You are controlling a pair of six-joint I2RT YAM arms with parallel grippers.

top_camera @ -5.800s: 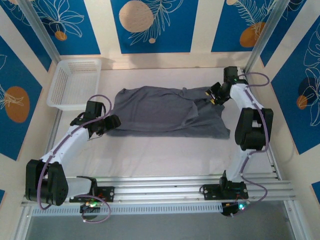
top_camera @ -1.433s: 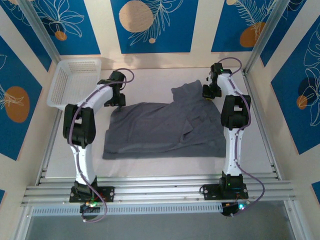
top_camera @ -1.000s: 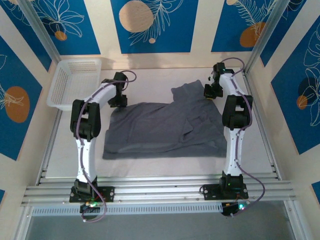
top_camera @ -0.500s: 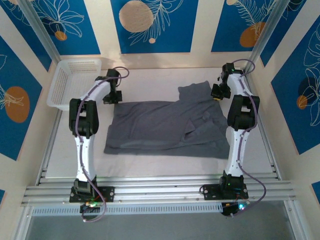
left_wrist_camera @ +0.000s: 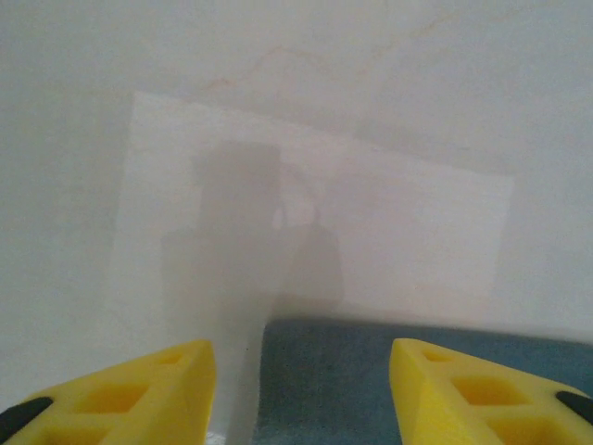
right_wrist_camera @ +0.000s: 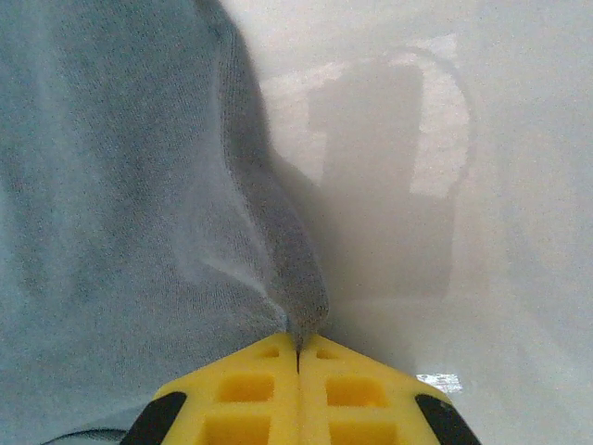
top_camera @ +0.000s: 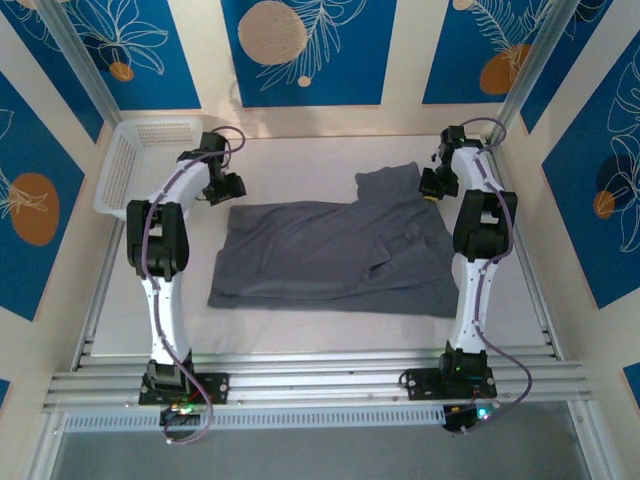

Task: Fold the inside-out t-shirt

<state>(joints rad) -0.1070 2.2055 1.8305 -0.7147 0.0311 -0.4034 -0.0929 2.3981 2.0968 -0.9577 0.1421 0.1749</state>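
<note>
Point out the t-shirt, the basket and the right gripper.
t-shirt point(top_camera: 320, 250), top view, middle of the cloth
basket point(top_camera: 140, 165), top view, its mesh floor
right gripper point(right_wrist_camera: 297, 350), right wrist view, where the shut fingertips meet

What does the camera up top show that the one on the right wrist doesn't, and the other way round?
Top view: the whole grey t-shirt laid out, a white basket at the far left, and both arms, with the left gripper by the shirt's far left corner. Right wrist view: up close, the right gripper shut, pinching a fold at the shirt's edge. Shared: the grey shirt on the pale table.
</note>
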